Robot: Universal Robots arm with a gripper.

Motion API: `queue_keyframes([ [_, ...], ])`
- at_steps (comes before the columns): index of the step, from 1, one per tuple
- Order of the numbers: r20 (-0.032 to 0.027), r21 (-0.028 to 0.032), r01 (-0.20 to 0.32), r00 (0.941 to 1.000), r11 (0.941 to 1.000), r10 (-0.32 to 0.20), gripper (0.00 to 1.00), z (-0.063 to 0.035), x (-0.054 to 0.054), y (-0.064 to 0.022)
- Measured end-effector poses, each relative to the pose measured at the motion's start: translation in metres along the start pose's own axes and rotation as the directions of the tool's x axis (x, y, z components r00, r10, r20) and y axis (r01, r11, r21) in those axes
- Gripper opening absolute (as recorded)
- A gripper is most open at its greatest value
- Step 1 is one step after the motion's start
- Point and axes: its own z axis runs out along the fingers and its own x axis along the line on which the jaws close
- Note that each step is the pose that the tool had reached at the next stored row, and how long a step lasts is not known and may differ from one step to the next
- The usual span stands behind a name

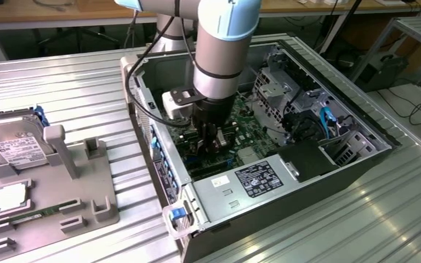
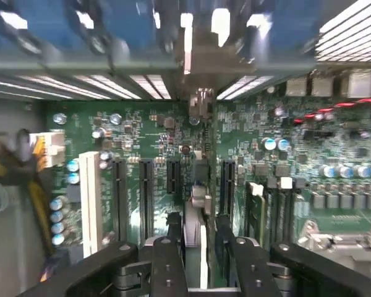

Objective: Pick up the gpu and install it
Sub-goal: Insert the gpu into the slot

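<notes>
In the wrist view the gpu is seen edge-on as a thin dark card standing upright in a slot of the green motherboard, its metal bracket end towards the case wall. My gripper straddles the card's top edge. One black finger stands on each side, with a narrow gap between each finger and the card, so the gripper is open. In the exterior view the gripper reaches straight down into the open computer case onto the motherboard.
Empty black expansion slots and a white slot flank the card. A power supply and drive cage crowd the case. On the exterior view's left, a grey fixture holds a hard drive and a memory stick.
</notes>
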Motion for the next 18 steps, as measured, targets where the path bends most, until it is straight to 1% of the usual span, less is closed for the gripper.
queue_keyframes([
  [6, -0.0002, 0.0028, 0.000, 1.0000, 1.0000, 0.000, 0.34, -0.0286, 0.000, -0.0009],
  [10, -0.0004, 0.0040, 0.000, 1.0000, 1.0000, 0.000, 0.34, -0.0446, 0.000, -0.0014],
  [11, -0.0001, 0.0057, 0.000, 1.0000, 1.0000, 0.000, 0.34, -0.0444, 0.000, -0.0009],
  [13, -0.0001, 0.0059, 0.000, 1.0000, 1.0000, 0.000, 0.33, -0.0444, 0.000, -0.0007],
  [15, -0.0002, 0.0058, 0.000, 1.0000, 1.0000, 0.000, 0.20, -0.0445, 0.000, -0.0007],
  [17, -0.0002, 0.0058, 0.000, 1.0000, 1.0000, 0.000, 0.20, -0.0445, 0.000, -0.0007],
  [18, -0.0002, 0.0058, 0.000, 1.0000, 1.0000, 0.000, 0.14, -0.0445, 0.000, -0.0007],
])
